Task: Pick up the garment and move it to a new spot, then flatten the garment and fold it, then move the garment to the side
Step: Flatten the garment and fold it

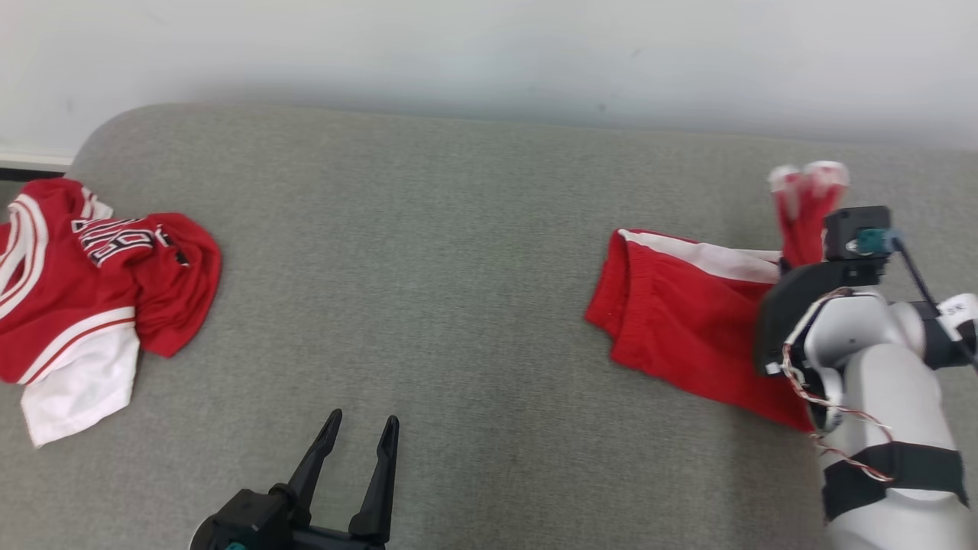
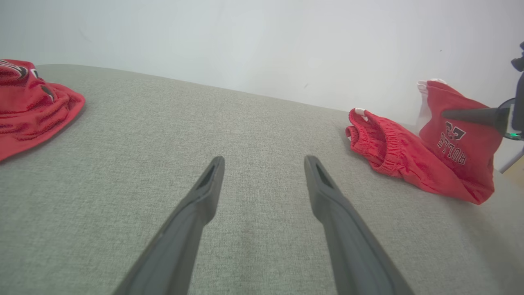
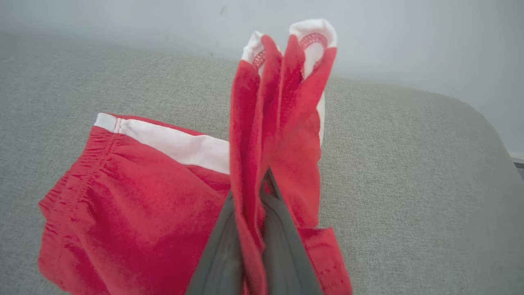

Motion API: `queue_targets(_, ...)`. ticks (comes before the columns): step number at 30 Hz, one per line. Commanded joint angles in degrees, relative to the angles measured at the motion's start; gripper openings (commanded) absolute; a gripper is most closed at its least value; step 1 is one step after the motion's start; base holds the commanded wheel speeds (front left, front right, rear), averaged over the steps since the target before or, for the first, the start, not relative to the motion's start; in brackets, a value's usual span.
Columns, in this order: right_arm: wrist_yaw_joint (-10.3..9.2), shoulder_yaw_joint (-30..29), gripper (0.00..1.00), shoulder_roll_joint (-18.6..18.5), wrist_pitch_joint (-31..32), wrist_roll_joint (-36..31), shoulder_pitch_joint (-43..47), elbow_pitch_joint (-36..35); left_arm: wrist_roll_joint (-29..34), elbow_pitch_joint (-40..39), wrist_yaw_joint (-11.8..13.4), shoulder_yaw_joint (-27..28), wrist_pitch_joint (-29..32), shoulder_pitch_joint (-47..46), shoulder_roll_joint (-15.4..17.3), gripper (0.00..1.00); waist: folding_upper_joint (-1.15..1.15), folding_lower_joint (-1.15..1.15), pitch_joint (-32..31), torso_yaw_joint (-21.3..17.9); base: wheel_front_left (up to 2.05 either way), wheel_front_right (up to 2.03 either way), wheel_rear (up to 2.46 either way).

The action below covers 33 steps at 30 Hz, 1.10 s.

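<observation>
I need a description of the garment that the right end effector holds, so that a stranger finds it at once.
On the grey cushion, look to the right side, far from the jersey at the left. There lie red shorts with a white side stripe. Unlike the jersey, they have an elastic waistband, and the right end effector pinches one end upright.

Fold of red shorts [image 3: 135, 196] pinched tight in right gripper [image 3: 266, 186], fabric squeezed between its two fingers [image 3: 221, 254]. Pinched fold stands up above the gripper, white hem [image 3: 313, 35] at its top. Rest of the shorts lies left of the gripper on grey cushion [image 3: 409, 184], white stripe [image 3: 172, 143] along the upper edge. Pale wall [image 3: 123, 16] beyond the gripper.
</observation>
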Motion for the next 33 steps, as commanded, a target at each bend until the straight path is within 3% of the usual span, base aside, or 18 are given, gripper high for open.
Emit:
queue_targets(1,0.02,1.1,0.0,0.6,-0.2,0.2,-0.7,1.4,-0.9,0.1,0.0,0.0,-0.2,0.2,-0.2,1.0,0.0,0.0,-0.1,1.5,0.0,0.0,0.0)
queue_targets(11,0.02,6.9,0.0,1.6,-2.0,3.0,-2.9,10.4,-1.2,0.7,0.0,-0.7,-0.2,0.7,-1.0,1.0,0.0,0.0,0.3,6.2,0.0,0.0,0.0)
queue_targets(18,0.02,9.5,0.0,1.6,-2.4,5.4,-3.2,13.2,-1.1,0.7,0.0,-0.4,-0.2,1.1,-1.2,1.0,0.0,0.0,0.0,7.3,0.0,0.0,0.0)
queue_targets(19,0.02,9.8,0.27,1.6,-2.9,5.9,-3.3,13.3,-1.1,0.8,0.0,-0.4,-0.2,1.2,-1.2,1.0,0.0,0.0,-0.1,7.3,0.0,0.0,0.0)
queue_targets(20,0.02,9.8,0.89,1.6,-3.2,6.9,-3.4,13.5,-1.1,0.8,0.0,-0.3,-0.2,1.3,-1.2,1.0,0.0,0.0,-0.2,7.3,0.0,0.0,0.0)
queue_targets(21,0.02,10.3,1.0,1.6,-3.8,8.7,-3.5,13.5,-1.1,0.8,0.0,-0.1,-0.2,1.3,-1.2,1.0,0.0,0.0,-0.3,7.2,0.0,0.0,0.0)
queue_targets(25,0.02,13.7,1.0,1.6,-4.0,20.1,-3.6,11.9,-0.9,0.9,0.0,0.2,-0.2,1.5,-1.2,1.0,0.0,0.0,-1.2,6.5,0.0,0.0,0.0)
queue_targets(28,0.02,15.0,1.0,1.5,-4.3,24.6,-3.2,7.6,-0.8,0.8,0.0,0.6,-0.2,2.2,-1.2,1.0,0.0,0.0,-2.0,5.4,0.0,0.0,0.0)
queue_targets(33,0.02,9.7,1.0,-1.3,-5.0,19.8,0.0,0.8,-0.8,0.8,0.0,0.5,-0.2,2.6,-1.3,1.0,0.0,0.0,-2.8,4.2,0.0,0.0,0.0)
